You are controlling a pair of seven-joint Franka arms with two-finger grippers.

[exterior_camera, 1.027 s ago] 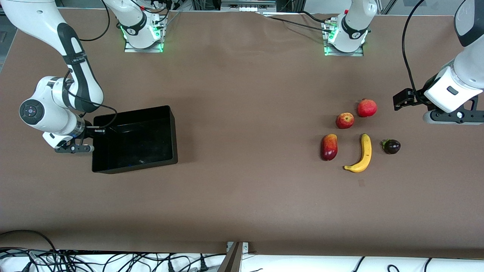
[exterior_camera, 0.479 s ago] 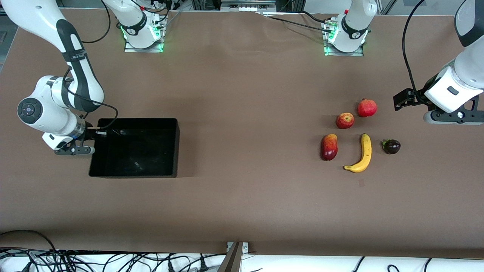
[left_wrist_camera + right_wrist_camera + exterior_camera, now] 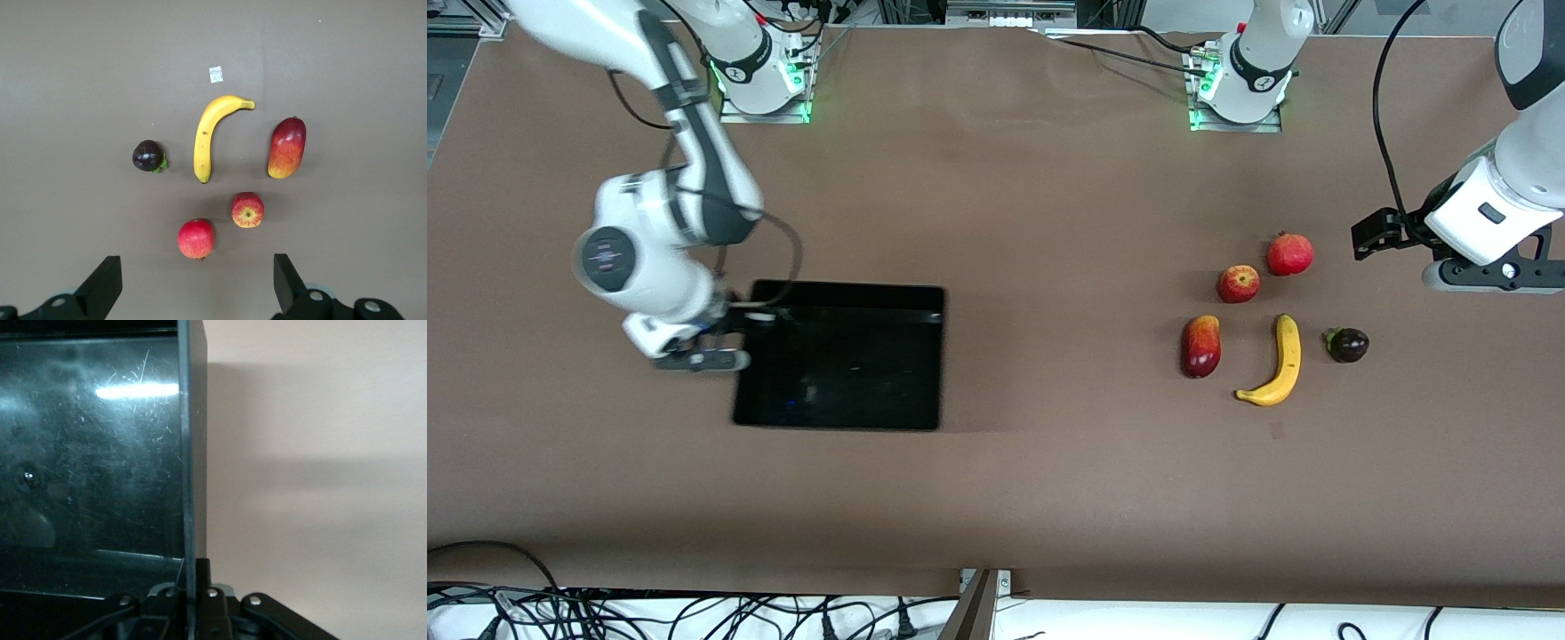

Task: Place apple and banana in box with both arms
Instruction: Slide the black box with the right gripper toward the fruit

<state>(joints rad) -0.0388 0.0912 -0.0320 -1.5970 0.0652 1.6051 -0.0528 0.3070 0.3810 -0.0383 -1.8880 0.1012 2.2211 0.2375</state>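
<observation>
The black box [image 3: 845, 290] is toward the right arm's end of the table. My right gripper [image 3: 740, 322] is shut on the box's end wall, which shows edge-on between the jaws in the right wrist view [image 3: 191, 453]. The apple [image 3: 1238, 284] and the banana [image 3: 1279, 363] lie on the table toward the left arm's end, the banana nearer the front camera. My left gripper [image 3: 1494, 277] hangs open and empty beside the fruit group. In the left wrist view [image 3: 193, 293] it holds nothing, with the apple [image 3: 247, 209] and banana [image 3: 208, 133] ahead.
A plain red round fruit with a crown tip [image 3: 1289, 253] lies beside the apple. An oblong red-orange fruit [image 3: 1200, 346] and a small dark purple fruit [image 3: 1347, 344] flank the banana. Brown table [image 3: 1049, 267] lies between box and fruit.
My right gripper has carried the box toward the left arm's end of the table, and the box went from tilted to level. The left arm and the fruit have not moved.
</observation>
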